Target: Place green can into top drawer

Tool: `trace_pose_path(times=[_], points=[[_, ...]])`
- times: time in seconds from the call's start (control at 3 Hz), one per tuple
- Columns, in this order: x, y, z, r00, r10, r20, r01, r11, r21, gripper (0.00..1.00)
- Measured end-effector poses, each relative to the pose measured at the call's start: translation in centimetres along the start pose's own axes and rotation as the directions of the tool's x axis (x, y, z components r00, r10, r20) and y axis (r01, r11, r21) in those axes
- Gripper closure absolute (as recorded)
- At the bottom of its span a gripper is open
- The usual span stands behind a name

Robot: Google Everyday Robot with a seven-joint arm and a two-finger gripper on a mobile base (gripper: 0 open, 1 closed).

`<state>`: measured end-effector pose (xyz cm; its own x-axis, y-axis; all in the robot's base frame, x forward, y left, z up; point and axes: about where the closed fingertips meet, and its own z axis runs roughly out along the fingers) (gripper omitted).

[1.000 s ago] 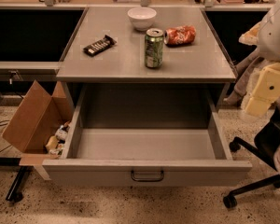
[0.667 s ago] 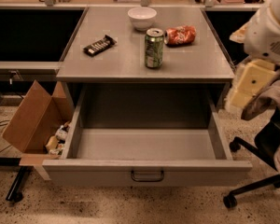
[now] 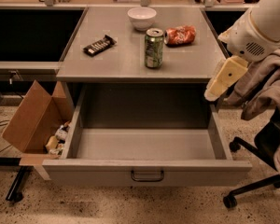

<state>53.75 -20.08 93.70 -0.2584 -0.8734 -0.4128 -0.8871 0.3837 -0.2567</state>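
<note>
Empty gripper (image 3: 222, 80) hangs right of green can (image 3: 154, 48).

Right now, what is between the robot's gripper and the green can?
In the camera view, only bare cabinet top lies between the gripper, at the top's right edge, and the green can. The crushed red can sits farther back.

The countertop (image 3: 116, 64) holds 1 bowl (image 3: 141, 17), 1 crushed can (image 3: 179, 35), perhaps 1 chocolate bar (image 3: 99, 45).
</note>
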Motion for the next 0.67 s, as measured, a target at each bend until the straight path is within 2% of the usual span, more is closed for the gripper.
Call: trace_pose_path(times=[0.33, 0.67], points=[[-0.4, -1.5, 0.5, 0.999, 0.03, 0.045, -0.031, 0.9992, 0.023, 0.0], [-2.1, -4.3, 2.0, 0.988, 0.065, 0.144, -0.07, 0.997, 0.034, 0.0]])
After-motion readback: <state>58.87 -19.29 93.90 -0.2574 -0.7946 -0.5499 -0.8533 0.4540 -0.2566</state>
